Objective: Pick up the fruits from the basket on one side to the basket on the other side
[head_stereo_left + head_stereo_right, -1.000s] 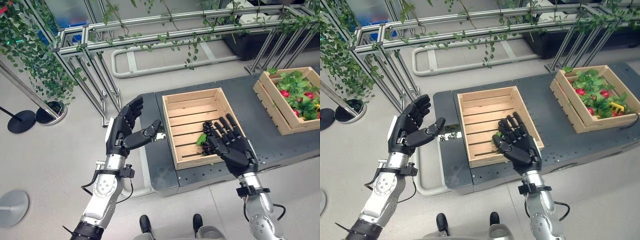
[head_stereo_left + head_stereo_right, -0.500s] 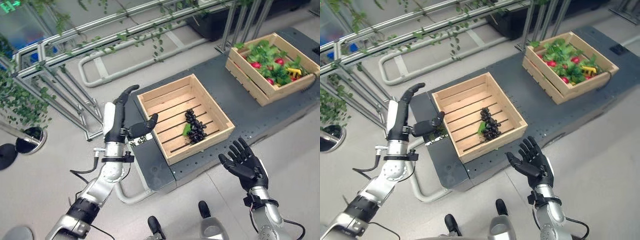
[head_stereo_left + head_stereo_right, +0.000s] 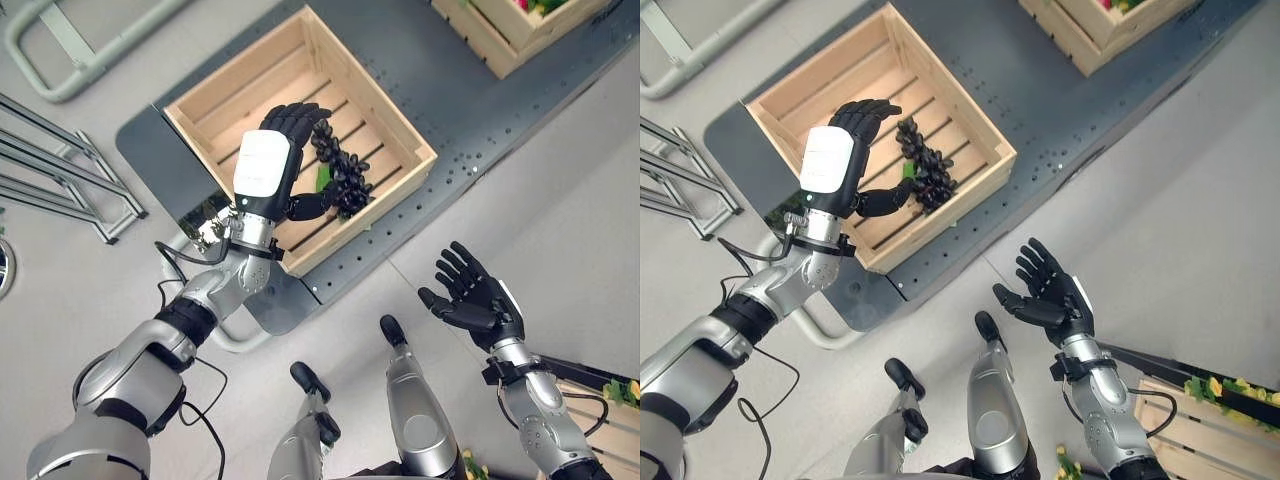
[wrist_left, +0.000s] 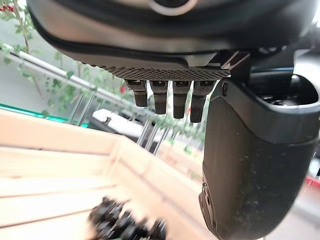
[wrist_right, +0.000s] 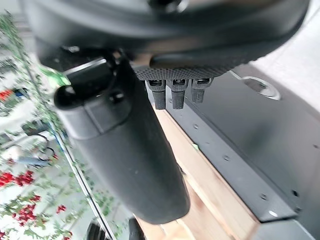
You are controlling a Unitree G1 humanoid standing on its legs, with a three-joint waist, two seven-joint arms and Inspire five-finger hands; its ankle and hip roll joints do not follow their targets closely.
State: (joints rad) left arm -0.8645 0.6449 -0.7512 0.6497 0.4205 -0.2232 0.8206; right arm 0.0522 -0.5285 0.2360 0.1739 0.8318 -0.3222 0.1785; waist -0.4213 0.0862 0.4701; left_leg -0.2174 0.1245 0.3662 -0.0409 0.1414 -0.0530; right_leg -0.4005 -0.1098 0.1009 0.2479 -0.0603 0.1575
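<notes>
In the left eye view, the left hand (image 3: 268, 170) hangs over the square slatted wooden crate (image 3: 395, 120) on the dark perforated platform (image 3: 500, 130), its fingers straight and relaxed, thumb reaching toward the bunch of dark purple grapes with a green leaf (image 3: 345, 172). The grapes lie on the crate's slats, toward its right wall, just beside the fingertips; I cannot tell whether anything touches them yet. The right hand (image 3: 470, 298) is well apart, nearer and to the right, palm up with fingers spread, holding nothing. A second wooden crate (image 3: 500, 45) shows at the far right edge.

The right eye view gives the same layout: the left hand (image 3: 835, 165) above the crate, the grapes (image 3: 925, 165) to its right.

In the left wrist view the fingers (image 4: 172, 100) point out straight over the slats, with the grapes (image 4: 125, 225) below them and the thumb (image 4: 250, 165) wide of them.

The right wrist view shows the right hand's fingers (image 5: 172, 92) extended above the platform edge.

If the grapes are to be taken, the left hand should probably drop lower, centre the bunch between thumb and fingers, and close gently around its bulk, since loose berries could slip or crush.
</notes>
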